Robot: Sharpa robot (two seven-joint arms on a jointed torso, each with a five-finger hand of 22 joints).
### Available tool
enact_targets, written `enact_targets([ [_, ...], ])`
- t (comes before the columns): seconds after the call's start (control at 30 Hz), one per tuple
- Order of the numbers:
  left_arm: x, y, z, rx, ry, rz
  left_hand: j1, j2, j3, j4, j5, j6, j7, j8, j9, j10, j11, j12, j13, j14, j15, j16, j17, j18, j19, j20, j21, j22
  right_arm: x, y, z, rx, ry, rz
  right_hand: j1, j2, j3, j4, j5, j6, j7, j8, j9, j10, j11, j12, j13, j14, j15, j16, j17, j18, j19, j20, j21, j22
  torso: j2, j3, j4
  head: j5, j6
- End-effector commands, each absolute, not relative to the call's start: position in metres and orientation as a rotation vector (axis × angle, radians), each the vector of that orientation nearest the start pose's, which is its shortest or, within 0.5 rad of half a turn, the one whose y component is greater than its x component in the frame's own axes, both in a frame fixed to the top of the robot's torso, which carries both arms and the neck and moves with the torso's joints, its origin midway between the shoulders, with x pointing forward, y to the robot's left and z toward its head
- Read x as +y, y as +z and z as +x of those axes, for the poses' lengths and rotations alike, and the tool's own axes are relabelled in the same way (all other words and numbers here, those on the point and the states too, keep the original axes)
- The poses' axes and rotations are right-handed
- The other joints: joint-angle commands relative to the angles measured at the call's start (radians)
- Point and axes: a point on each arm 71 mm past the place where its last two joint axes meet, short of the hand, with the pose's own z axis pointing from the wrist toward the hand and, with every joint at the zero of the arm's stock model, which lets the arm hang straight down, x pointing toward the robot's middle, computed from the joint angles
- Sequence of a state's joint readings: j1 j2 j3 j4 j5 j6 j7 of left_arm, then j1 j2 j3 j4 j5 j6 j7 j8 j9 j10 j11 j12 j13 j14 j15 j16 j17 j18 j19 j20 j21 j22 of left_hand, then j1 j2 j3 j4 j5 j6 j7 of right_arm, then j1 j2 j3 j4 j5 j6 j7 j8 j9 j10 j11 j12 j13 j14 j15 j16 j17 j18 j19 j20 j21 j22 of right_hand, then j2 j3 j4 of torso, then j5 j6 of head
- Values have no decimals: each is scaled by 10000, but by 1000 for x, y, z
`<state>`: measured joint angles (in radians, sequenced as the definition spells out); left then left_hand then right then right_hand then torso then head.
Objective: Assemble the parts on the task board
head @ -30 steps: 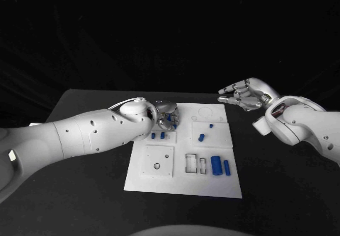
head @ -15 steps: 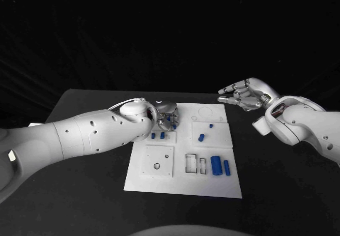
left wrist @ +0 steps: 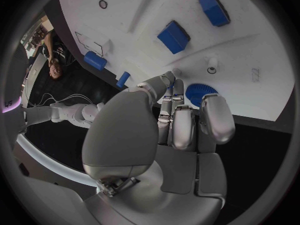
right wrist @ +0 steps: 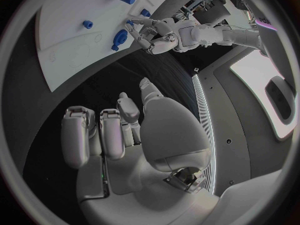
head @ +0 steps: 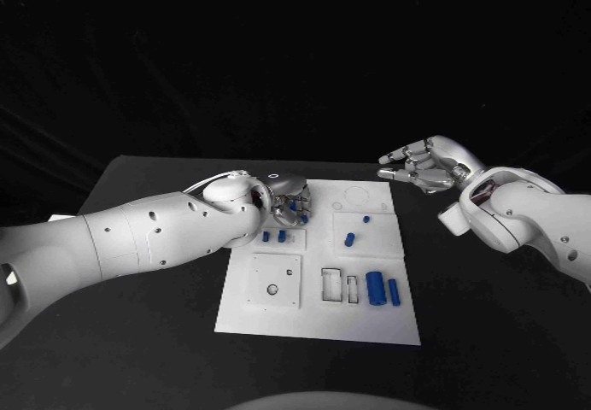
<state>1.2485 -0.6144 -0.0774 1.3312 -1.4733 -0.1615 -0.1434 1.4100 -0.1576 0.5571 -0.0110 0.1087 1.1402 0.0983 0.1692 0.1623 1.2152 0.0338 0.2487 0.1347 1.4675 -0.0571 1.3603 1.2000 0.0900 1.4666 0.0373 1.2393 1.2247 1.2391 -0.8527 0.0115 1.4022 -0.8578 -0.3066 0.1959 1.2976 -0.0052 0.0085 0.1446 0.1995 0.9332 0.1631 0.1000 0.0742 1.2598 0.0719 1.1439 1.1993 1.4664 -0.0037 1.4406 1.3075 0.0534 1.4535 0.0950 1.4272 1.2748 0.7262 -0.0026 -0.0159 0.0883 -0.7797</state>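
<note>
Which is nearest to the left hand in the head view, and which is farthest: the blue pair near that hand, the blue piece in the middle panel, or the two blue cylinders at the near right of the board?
From the left hand:
1. Blue pair, just below the hand, on the board's left.
2. Middle-panel piece, toward the right.
3. Two blue cylinders, near right of the task board.

Parts [head: 382, 289] lie on the task board [head: 320, 320] mid-table [head: 148, 342].

No legible text, labels, numbers on task board [head: 323, 320] or parts
</note>
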Motion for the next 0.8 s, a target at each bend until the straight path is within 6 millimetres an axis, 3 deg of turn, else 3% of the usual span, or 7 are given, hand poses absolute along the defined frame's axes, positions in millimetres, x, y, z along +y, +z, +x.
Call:
enact_targets([
  [0.03,139,-189,517,17723,-6357,2407,-123,-13,0,-52,55,39,52,-70,-11,72,3,-88,-8,424,81,32,-12,-169,401,75,49,18,-238,-147,518,15608,10570,2983,-2,86,-46,16,32,-30,-38,47,7,1,2,23,12,720,-33,11,1542,61,-72,5,-52,11,-12,11,19,-13,9],
  [0.4,170,-174,516,17722,-6333,1535,-181,-27,6,-73,49,62,60,-96,-15,100,12,-144,-4,420,93,35,-26,-179,408,89,101,78,-239,-147,518,15606,10533,3003,-2,86,-46,16,32,-30,-38,47,7,1,2,23,12,720,-33,11,1542,61,-72,5,-52,11,-14,17,13,35,32],
  [0.67,191,-172,514,18072,-6223,1044,-233,-42,3,-83,46,69,59,-122,-21,116,16,-192,-3,415,99,36,-40,-183,408,98,123,105,-240,-147,518,15604,10525,3009,5,97,-68,27,40,-21,-42,59,10,16,-1,37,18,720,-36,-1,1534,61,-67,3,-51,16,-10,-4,44,47,32],
  [0.8,198,-174,515,18187,-6119,901,-243,-43,5,-86,46,69,58,-129,-22,118,16,-204,-3,414,100,35,-44,-186,409,100,139,123,-240,-147,518,15606,10528,3007,5,97,-68,27,40,-21,-42,59,10,16,-1,37,18,720,-36,-1,1534,61,-67,3,-51,16,-13,10,31,103,23],
])
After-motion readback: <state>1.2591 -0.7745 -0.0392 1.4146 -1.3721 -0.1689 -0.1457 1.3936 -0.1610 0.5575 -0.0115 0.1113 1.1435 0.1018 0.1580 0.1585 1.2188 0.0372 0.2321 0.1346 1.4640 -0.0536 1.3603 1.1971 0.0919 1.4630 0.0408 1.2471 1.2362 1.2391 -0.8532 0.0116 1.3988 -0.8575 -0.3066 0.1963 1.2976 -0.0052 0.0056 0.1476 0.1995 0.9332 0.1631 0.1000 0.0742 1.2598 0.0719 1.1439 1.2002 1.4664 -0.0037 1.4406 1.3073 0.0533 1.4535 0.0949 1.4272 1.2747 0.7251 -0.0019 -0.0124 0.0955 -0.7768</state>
